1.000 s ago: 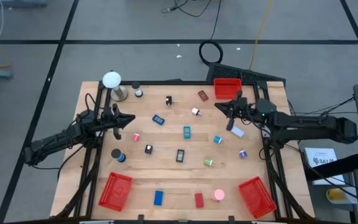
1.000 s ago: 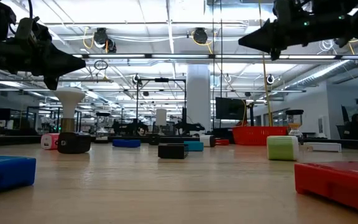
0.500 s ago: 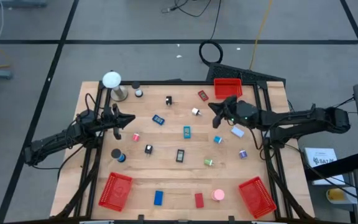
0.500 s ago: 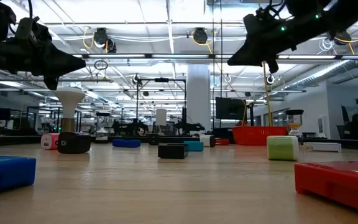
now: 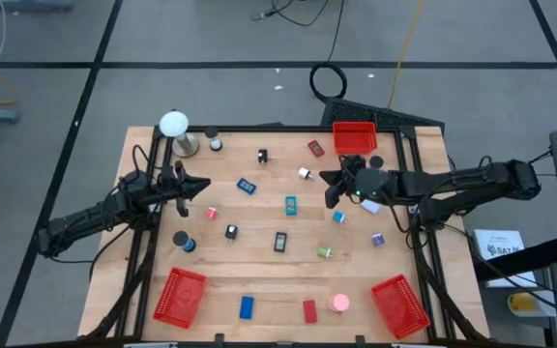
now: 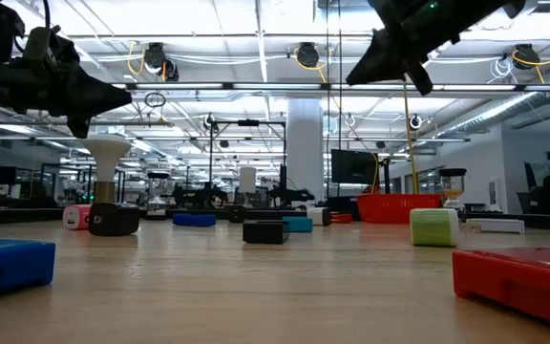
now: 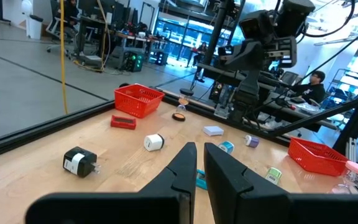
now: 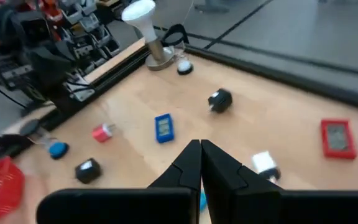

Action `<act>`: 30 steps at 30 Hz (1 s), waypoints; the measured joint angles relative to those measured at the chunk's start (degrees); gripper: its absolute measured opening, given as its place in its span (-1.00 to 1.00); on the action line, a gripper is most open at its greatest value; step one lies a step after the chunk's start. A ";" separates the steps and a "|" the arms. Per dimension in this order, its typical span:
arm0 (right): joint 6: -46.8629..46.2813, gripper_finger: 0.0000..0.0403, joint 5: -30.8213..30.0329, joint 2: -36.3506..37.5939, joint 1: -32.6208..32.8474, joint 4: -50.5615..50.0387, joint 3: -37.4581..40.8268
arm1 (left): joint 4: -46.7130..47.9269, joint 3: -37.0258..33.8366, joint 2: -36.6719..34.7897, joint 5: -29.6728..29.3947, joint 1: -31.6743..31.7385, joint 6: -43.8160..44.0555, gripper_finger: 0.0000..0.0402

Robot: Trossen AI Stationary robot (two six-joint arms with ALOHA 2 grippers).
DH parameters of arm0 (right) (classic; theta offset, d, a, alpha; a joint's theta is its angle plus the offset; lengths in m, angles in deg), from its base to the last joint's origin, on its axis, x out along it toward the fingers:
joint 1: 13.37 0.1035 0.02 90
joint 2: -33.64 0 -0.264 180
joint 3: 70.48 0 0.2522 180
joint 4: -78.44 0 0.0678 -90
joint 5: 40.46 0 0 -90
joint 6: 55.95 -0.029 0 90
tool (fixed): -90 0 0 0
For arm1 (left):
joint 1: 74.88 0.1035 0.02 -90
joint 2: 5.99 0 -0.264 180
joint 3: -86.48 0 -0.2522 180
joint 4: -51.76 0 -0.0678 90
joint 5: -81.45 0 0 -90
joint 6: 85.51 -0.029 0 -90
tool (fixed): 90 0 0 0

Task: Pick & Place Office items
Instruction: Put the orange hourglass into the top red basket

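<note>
Overhead and level views of the table (image 5: 259, 271) with office items scattered across it. Near edge: a blue block (image 5: 247, 307), a red block (image 5: 309, 310) and a pink round piece (image 5: 339, 303) lie between two red baskets (image 5: 180, 295) (image 5: 399, 304). Middle band: a green roll (image 5: 324, 252), a black clip (image 5: 279, 242), a black cylinder (image 5: 181, 240), a teal block (image 5: 290, 204) and a small blue roll (image 5: 338, 217). Left gripper (image 5: 204, 186), over the table's left side, fingers pressed together with only a thin gap and nothing between them; a pink-and-white piece (image 5: 211, 213) lies just beside it. Right gripper (image 5: 328, 184), held high above the table's centre-right, fingers likewise closed and empty; a white piece (image 5: 305, 174) lies near its tip. Far edge: a red flat piece (image 5: 315, 148), a third red basket (image 5: 353, 136) and a white ball on a stand (image 5: 174, 127).
</note>
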 joint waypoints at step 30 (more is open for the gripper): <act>-8.97 -1.00 21.27 0.80 -15.25 -10.65 -3.71 | 0.00 0.01 0.00 0.03 0.00 0.00 -0.85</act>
